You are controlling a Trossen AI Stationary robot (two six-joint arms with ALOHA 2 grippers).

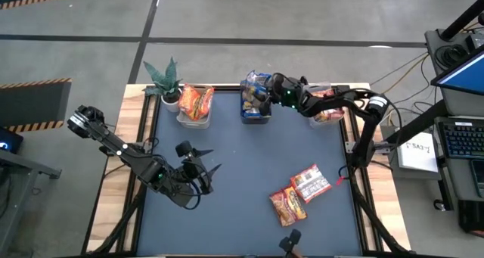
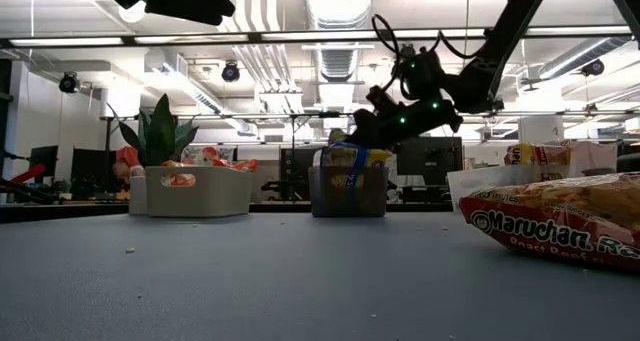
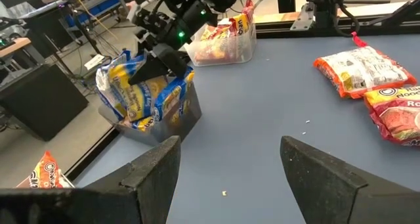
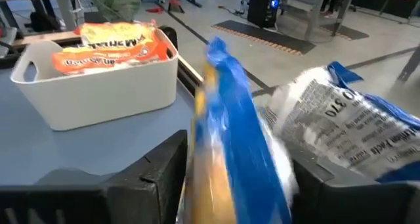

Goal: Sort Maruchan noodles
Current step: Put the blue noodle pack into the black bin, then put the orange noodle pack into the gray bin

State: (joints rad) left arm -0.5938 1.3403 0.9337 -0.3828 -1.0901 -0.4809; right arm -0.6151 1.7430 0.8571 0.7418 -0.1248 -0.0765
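Nearest the front edge of the table (image 1: pixel 249 175), two noodle packets (image 1: pixel 300 194) lie side by side, unsorted. To their left the left gripper (image 1: pixel 198 169) hovers high over the mat with its fingers partly open, holding nothing.

Farther back, the right gripper (image 1: pixel 266 92) reaches over the middle bin (image 1: pixel 255 116), its fingers on either side of a blue-and-yellow packet (image 4: pixel 226 152) standing among others of that colour. Whether they grip it or have let go, I cannot tell.

This looks like the drop-off step; next would be a clean release, a lift clear, then a reach for the front pair.

Orange packets fill the left bin (image 1: pixel 193 116). The right bin (image 1: pixel 333 116) is mostly hidden by the arm.
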